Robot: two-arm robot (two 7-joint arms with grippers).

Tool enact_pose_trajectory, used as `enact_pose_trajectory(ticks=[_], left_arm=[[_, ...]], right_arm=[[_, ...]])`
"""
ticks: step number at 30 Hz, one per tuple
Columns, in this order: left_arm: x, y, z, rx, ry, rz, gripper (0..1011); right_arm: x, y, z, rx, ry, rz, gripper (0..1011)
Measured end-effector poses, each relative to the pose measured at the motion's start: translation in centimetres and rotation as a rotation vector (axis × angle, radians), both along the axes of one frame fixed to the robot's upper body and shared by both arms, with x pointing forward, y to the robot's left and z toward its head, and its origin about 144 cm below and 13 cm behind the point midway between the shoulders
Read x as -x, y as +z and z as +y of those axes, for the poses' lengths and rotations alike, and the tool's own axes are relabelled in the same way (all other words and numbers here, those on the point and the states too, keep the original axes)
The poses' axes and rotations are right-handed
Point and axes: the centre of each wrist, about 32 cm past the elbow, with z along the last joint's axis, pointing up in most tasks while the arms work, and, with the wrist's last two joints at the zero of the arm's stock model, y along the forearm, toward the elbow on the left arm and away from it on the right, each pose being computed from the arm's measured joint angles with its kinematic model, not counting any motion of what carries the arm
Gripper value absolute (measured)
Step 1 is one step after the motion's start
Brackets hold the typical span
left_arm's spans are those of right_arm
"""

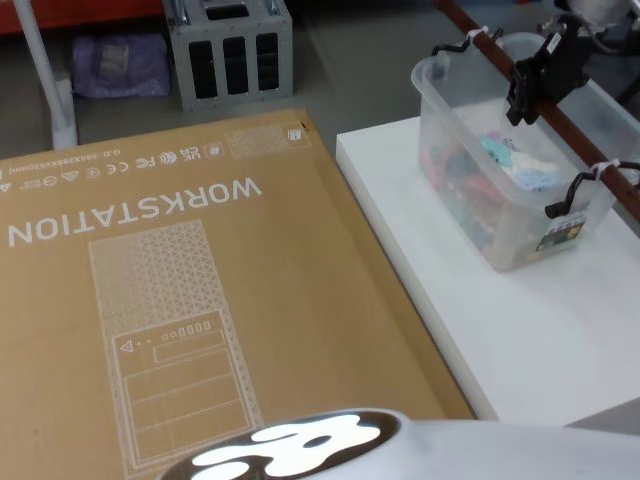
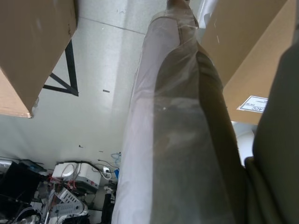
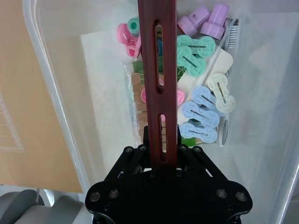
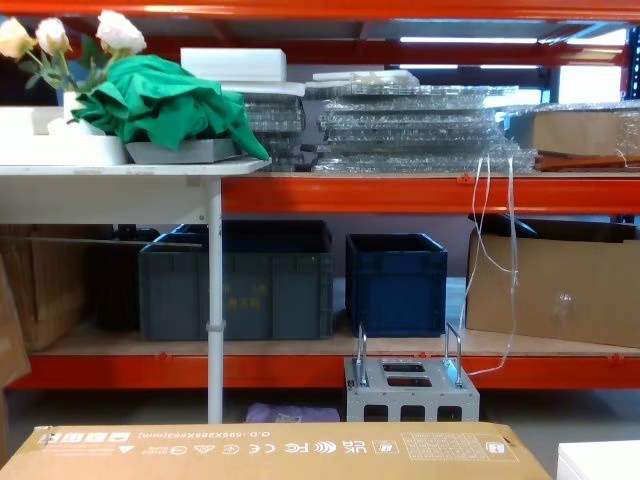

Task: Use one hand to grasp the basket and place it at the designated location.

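Observation:
The basket (image 1: 470, 190) is a translucent milky tub standing toward the far right of a white table (image 1: 520, 330). A dark red handle bar (image 1: 565, 130) runs across its top, held to the rim by black clips. My right gripper (image 1: 532, 85) is above the tub's far end, shut on that bar. In the right wrist view its black fingers (image 3: 159, 140) clamp the red bar (image 3: 158, 70) over the basket's (image 3: 56, 102) inside. Pastel plastic pegs (image 3: 201, 102) and wooden clothespins lie in the tub.
A large cardboard box (image 1: 180, 300) printed WORKSTATION lies left of the white table, its edge close to the table's side. On the floor behind stand a grey metal crate (image 1: 230, 45) and a white pole (image 1: 45, 80). Dark blue crates (image 4: 395, 280) sit on far shelving.

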Motion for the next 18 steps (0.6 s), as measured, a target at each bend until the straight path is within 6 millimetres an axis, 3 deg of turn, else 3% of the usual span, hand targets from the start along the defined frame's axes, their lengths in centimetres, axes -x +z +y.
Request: enact_pose_trajectory(ticks=[18], left_arm=[[0.00, 0.00, 0.00, 0.000, 0.000, 0.000, 0]], right_arm=[[-0.36, -0.64, 0.06, 0.007, 0.012, 0.025, 203]])
